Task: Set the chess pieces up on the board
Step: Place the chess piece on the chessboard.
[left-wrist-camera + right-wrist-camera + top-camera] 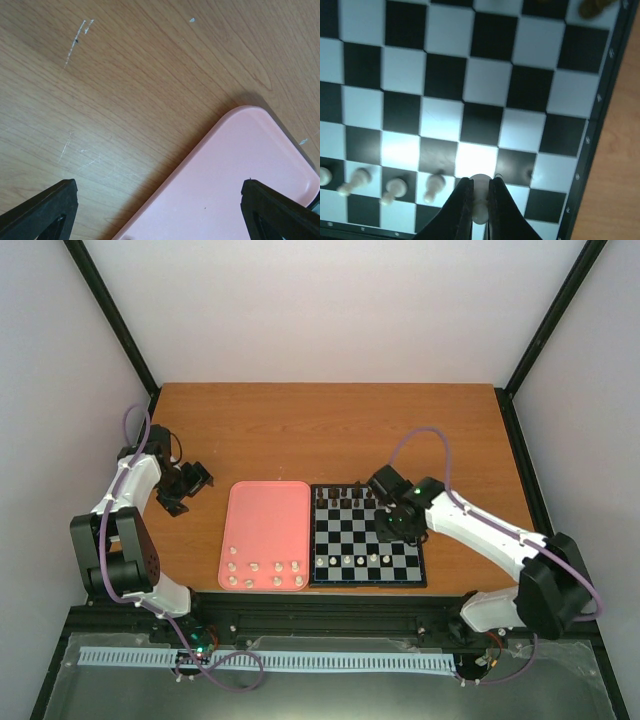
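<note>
The right tool (480,184) pinches one cream-white chess piece (480,210) over the board (600,125), toward its right edge, beside four more chess pieces (396,187) in a row (others lie on the pink tray (265,515) left of the board). The left tool (165,212) hangs spread over the worktop (125,100), well left of the board.

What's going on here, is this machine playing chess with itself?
Not playing, but setting up. A two-armed robot has its right gripper shut on a white chess piece over the near rows of the board, where a few white pieces stand in a line. Dark pieces line the far row. More white ones lie on the pink tray beside the board. The left gripper is open and empty, over the worktop left of the tray.
</note>
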Tool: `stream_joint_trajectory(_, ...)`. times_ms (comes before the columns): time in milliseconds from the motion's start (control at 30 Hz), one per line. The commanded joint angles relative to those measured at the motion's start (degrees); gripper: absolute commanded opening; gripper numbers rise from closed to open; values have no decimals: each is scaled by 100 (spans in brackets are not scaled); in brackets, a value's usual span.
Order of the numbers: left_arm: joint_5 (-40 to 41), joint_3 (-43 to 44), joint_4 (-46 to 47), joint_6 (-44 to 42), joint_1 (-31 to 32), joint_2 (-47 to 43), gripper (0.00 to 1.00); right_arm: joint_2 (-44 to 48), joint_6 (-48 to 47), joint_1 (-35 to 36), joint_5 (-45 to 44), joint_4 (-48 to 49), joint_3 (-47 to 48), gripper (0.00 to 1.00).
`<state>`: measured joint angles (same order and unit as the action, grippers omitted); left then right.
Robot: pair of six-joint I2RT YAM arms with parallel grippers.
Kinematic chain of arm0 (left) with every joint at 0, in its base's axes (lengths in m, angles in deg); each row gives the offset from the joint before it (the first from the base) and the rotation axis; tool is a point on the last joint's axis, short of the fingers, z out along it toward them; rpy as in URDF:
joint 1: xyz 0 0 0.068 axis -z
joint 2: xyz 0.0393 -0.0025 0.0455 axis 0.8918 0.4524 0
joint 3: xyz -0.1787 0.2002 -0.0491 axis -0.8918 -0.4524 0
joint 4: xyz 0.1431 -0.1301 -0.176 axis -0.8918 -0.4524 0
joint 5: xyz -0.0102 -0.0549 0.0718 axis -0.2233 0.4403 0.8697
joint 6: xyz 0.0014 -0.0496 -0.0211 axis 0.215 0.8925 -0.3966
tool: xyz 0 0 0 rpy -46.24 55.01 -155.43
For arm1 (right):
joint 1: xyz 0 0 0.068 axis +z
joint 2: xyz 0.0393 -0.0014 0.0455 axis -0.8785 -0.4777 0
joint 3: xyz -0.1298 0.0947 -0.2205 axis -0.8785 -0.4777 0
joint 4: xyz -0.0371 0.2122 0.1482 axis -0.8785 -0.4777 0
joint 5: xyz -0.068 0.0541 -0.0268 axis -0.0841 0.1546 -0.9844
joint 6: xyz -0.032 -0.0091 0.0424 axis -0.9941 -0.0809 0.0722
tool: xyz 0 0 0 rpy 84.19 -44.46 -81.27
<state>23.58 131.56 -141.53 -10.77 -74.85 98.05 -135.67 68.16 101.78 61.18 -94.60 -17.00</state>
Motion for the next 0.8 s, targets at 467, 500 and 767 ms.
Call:
stream_joint_trajectory(467, -116, 64, 27, 26, -40, -26, 100, 551, 889, -146, 152, 431, -1409, 3)
stream_joint_trajectory(500, -110, 55, 32, 26, -38, -31, 100, 544, 884, -154, 162, 455, -1422, 3)
stream_joint_trajectory(767, -118, 61, 37, 26, -41, -23, 100, 401, 831, -186, 170, 521, -1505, 3)
